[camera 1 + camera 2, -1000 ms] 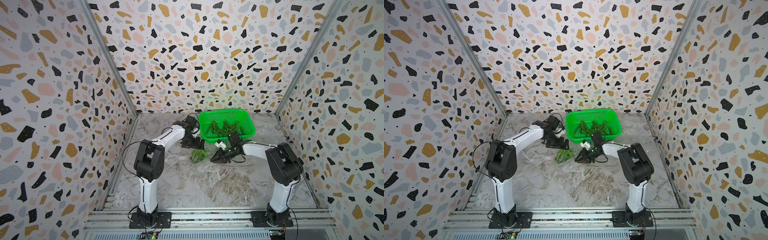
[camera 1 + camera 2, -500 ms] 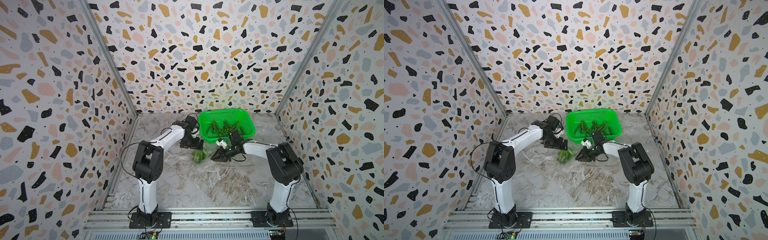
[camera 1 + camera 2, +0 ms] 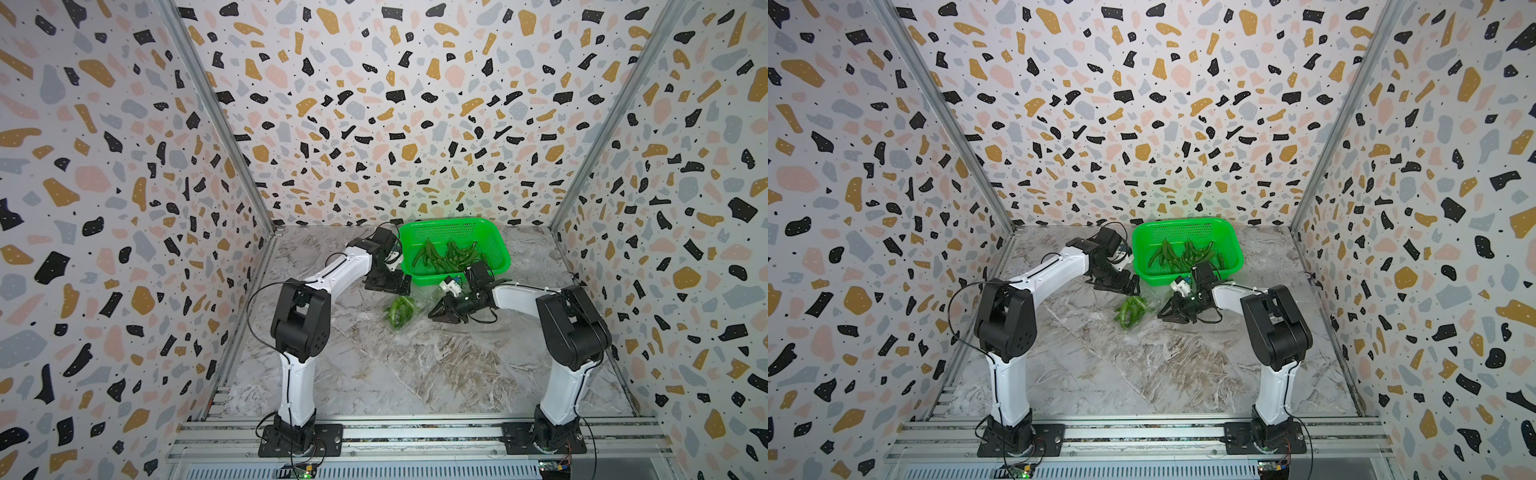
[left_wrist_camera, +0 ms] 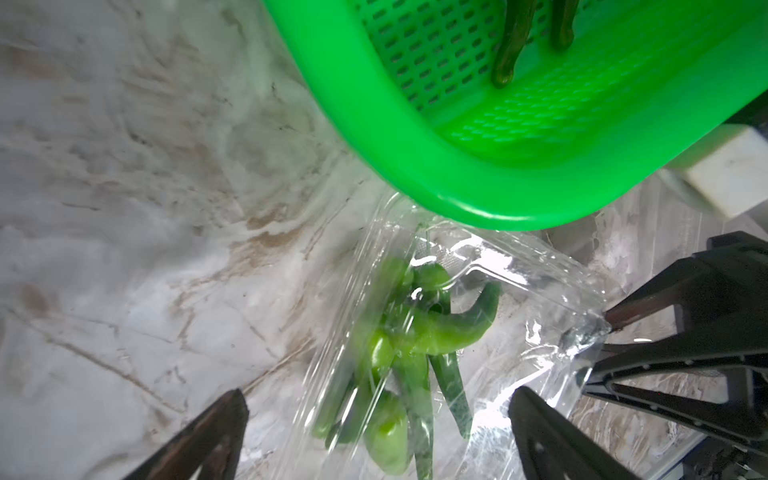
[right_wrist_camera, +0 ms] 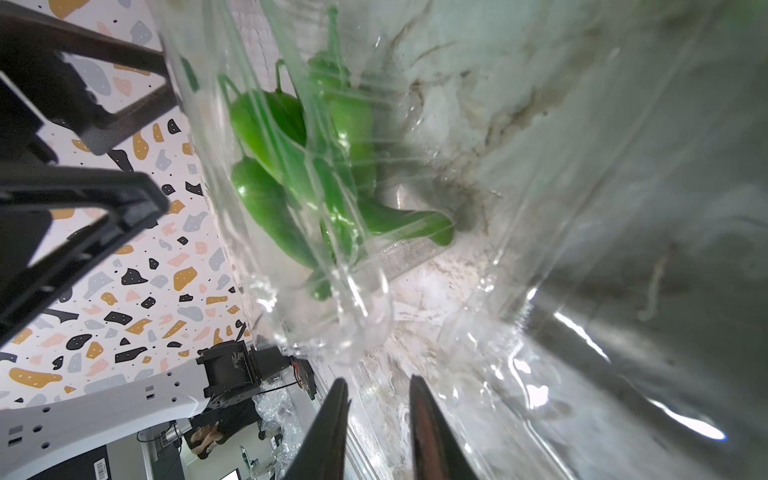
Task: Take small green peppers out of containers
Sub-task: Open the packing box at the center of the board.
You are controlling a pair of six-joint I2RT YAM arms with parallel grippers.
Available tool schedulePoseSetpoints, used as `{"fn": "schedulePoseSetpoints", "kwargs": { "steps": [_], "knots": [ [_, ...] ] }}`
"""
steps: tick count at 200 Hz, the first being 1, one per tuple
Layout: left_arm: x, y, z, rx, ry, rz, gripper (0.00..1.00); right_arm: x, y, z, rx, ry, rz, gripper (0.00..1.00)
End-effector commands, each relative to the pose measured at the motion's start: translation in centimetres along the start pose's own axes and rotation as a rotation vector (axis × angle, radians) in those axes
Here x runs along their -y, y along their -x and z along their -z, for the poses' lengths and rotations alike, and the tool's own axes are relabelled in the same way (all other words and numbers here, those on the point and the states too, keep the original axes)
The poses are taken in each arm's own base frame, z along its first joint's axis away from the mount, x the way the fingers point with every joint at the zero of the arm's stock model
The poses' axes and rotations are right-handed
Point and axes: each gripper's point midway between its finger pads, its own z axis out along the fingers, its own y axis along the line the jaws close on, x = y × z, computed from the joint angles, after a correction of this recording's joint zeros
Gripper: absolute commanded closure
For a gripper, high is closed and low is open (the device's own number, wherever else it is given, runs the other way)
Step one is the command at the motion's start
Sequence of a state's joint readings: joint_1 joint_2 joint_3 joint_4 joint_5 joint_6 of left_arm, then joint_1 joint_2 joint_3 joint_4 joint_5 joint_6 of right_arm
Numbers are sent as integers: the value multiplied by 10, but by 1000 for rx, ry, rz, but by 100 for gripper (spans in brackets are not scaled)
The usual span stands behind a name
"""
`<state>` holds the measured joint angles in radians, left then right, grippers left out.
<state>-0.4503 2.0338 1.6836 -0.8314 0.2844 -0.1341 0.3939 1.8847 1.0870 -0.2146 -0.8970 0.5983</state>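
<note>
— Where are the small green peppers?
— Bunched in a clear container on the marble table, just in front of the green basket (more lie in that).
— And the grippers?
— The right gripper is narrow, pinching the container's plastic edge. The left gripper is spread wide, close by.

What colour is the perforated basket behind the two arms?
The basket is bright green, clearest in the left wrist view.
</note>
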Motion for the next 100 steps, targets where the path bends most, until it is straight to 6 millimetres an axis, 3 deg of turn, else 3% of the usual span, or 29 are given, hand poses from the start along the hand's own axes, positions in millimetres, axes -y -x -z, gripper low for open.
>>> {"fn": "schedulePoseSetpoints", "kwargs": {
  "steps": [1,100],
  "knots": [
    [12,-1,-3,-2,-58,-16,1,-22,10,8,40,26,56,73],
    [12,-9,-12,-21,-66,23,0,-24,17,-2,35,25,75,73]
  ]
}}
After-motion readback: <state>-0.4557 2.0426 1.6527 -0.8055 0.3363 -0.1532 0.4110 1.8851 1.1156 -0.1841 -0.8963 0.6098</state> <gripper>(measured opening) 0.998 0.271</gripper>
